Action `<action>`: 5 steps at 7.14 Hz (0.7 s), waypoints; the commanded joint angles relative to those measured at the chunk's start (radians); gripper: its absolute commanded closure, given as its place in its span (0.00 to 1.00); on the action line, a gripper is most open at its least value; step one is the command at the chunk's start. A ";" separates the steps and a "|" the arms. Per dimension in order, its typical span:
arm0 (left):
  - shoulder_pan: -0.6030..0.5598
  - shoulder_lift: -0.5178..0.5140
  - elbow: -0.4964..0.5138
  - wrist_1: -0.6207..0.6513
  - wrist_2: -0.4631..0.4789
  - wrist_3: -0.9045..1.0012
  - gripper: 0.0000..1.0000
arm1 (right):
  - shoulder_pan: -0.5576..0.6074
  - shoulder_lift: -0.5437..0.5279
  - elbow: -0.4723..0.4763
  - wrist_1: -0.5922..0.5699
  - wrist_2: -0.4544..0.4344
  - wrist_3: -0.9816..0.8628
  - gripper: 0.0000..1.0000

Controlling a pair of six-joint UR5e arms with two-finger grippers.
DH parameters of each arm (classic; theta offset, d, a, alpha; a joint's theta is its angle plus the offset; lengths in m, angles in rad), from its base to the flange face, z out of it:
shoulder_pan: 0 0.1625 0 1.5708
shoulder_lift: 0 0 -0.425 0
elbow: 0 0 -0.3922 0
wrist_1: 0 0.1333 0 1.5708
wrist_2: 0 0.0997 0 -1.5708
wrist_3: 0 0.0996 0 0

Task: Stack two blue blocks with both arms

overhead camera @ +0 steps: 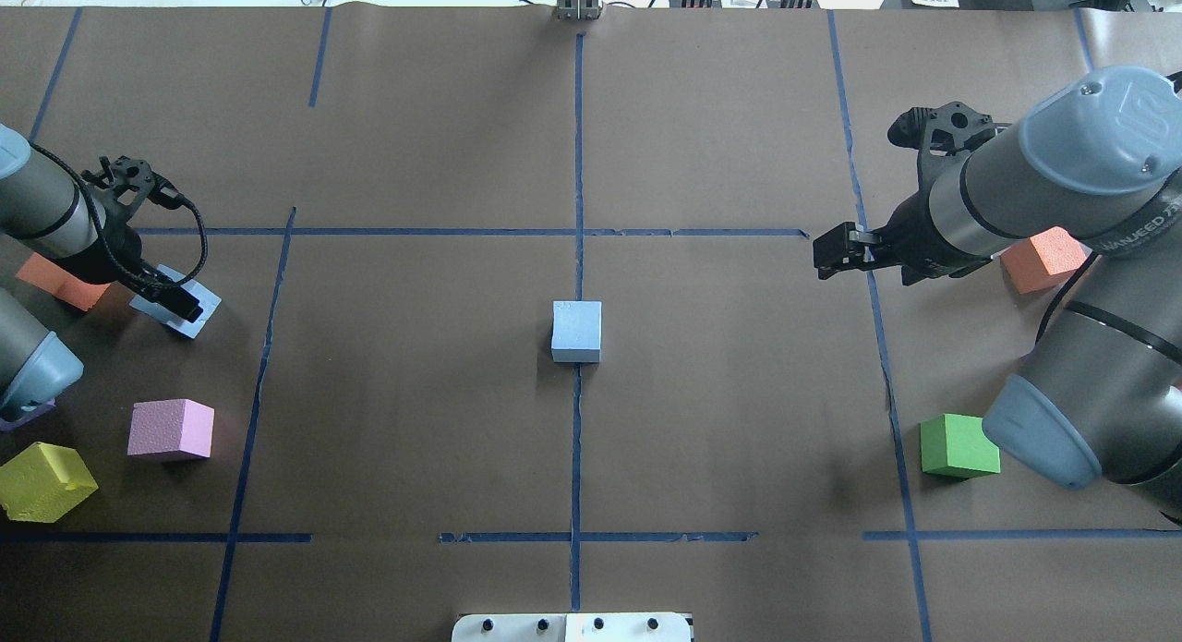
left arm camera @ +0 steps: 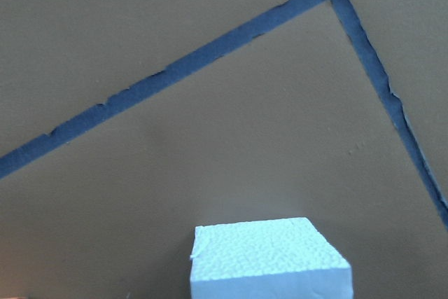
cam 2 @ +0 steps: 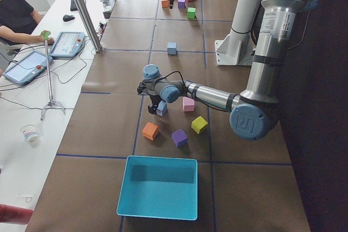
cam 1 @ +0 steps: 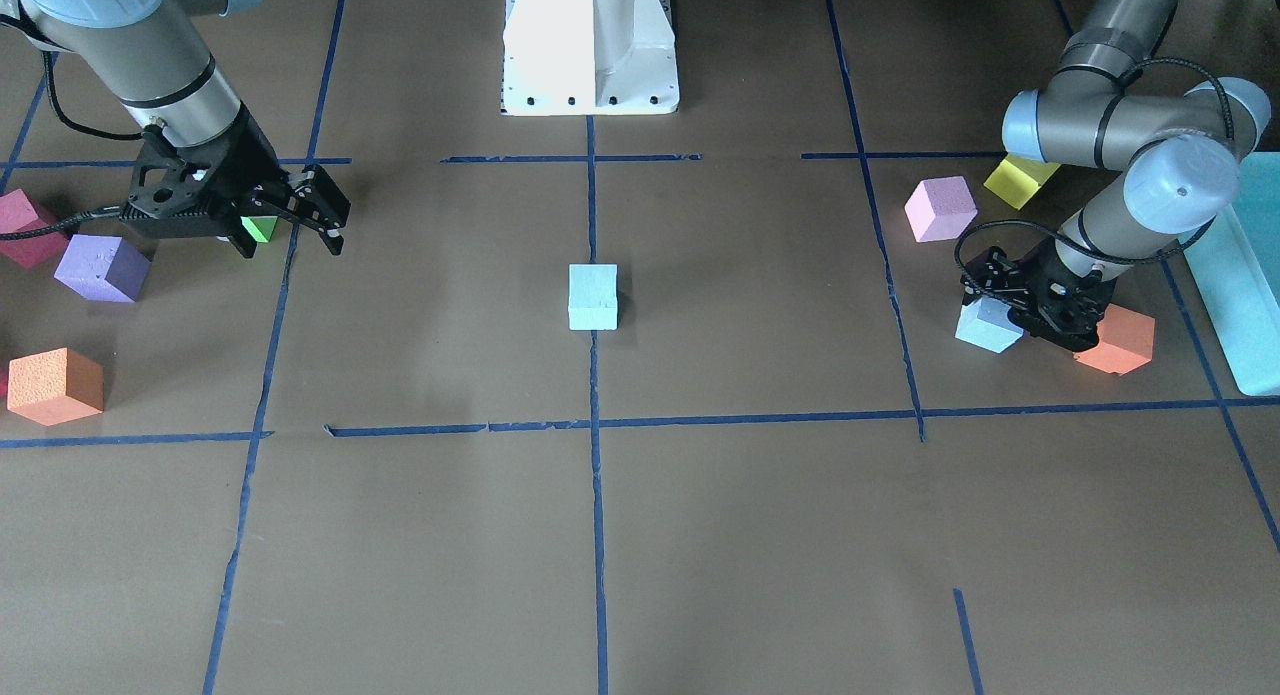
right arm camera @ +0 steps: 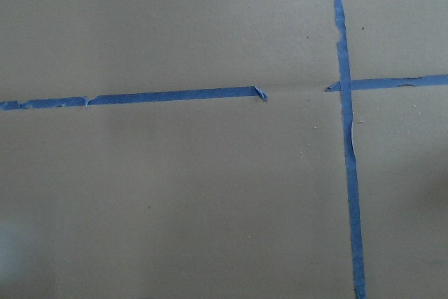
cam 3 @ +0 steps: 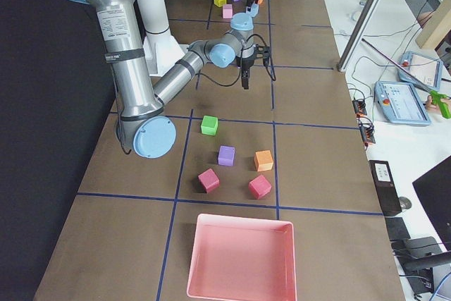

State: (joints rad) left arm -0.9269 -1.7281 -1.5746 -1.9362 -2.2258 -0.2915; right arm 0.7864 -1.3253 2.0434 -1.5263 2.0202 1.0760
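- Front-facing view: the left gripper (cam 1: pixel 1010 310) is seen low over the outer blue block (cam 1: pixel 985 327), jaws astride it. They are open, not pressed onto it. The centre blue block (cam 1: pixel 593 297) is noted alone on the middle tape line. The right gripper (cam 1: pixel 290 240) is held wide open and empty, off to the side of a green cube (cam 1: pixel 262 227).
- Overhead view: the outer blue block is seen turned against the tape grid, while the centre blue block lies square to it. Judged: opposite faces should be gripped squarely, the lift made straight up, and the turn taken out before set-down so that edges match.
- Left wrist view: only the grainy block top is shown at the lower edge; no fingers are seen.
- Right wrist view: only paper and tape are shown.
- Side views: nothing further is resolved.
- Writing: a UR mark is made out on the right arm's joint cap (overhead camera: pixel 1131 102). The band lettering below it is not reliably read.
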 commanded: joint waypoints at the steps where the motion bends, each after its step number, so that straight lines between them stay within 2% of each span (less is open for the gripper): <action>1: 0.005 -0.002 0.004 -0.001 0.000 0.002 0.18 | -0.001 0.000 -0.005 0.000 0.000 0.002 0.00; 2: 0.016 -0.002 0.002 -0.001 0.012 0.000 0.32 | -0.001 0.000 -0.005 0.000 0.000 0.002 0.00; 3: 0.023 -0.004 -0.004 0.000 0.068 0.002 0.55 | -0.001 0.000 -0.006 0.000 0.000 0.002 0.00; 4: 0.026 -0.028 -0.016 0.002 0.084 -0.008 0.67 | -0.001 0.000 -0.006 0.000 0.000 0.004 0.00; 5: 0.026 -0.066 -0.042 0.009 0.087 -0.090 0.67 | -0.001 0.000 -0.005 0.000 0.000 0.005 0.00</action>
State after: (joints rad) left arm -0.9028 -1.7587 -1.5930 -1.9330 -2.1521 -0.3184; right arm 0.7854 -1.3254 2.0377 -1.5263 2.0203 1.0798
